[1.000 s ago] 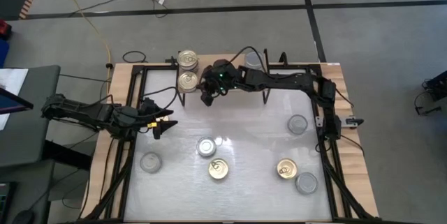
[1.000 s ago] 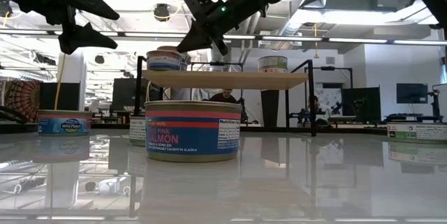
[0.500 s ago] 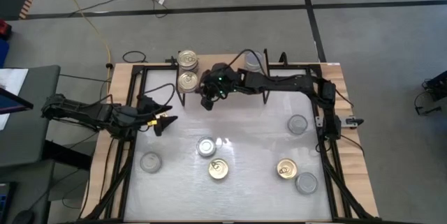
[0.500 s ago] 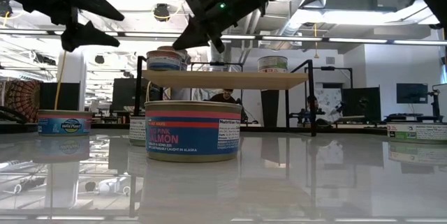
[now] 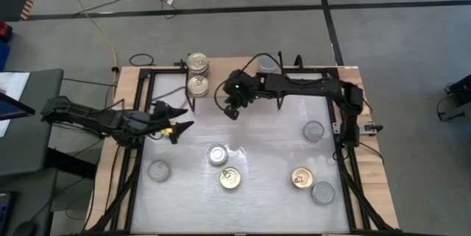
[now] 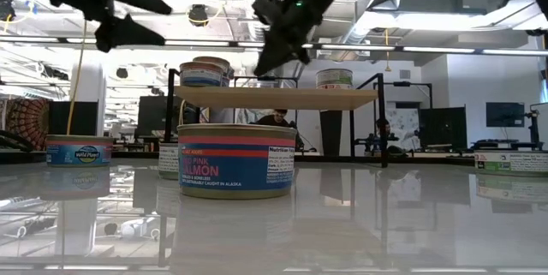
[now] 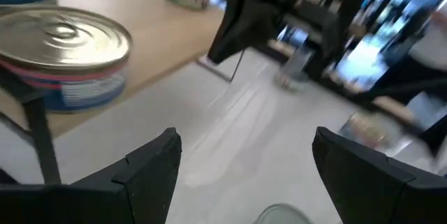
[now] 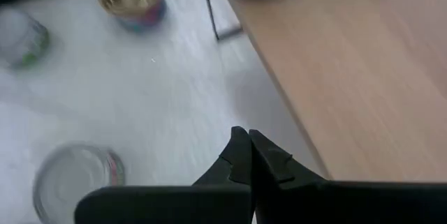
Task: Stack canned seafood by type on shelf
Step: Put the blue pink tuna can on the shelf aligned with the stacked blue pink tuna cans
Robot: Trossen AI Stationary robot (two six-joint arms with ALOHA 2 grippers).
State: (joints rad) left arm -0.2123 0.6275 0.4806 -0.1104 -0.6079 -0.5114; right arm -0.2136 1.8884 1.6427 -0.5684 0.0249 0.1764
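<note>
The right gripper hangs above the desk at upper centre of the high view, just off the front edge of the shelf; its jaws are pressed together with nothing between them. The left gripper sits at centre left of the high view, over the desk's left part; its jaws are spread wide and hold nothing, as the left wrist view shows.

Nothing lies under the right gripper, but a gold-lidded can stands under the left one, mostly hidden by it; a silver-lidded can stands at the middle of the high view, between the two arms and below them in the frame.

On the shelf, two gold-lidded cans stand one behind the other at upper centre-left of the high view, and one grey-lidded can stands toward the shelf's right end, partly behind the right arm's cable.

On the desk: a gold pull-tab can at lower centre; another gold-lid can at lower right, with a grey-lid can just beside it; a grey tin at right; a grey tin at lower left.

In the low view the nearest tin wears a blue and red salmon label; a blue-labelled tin stands at far left.

Black frame rails edge the desk.
</note>
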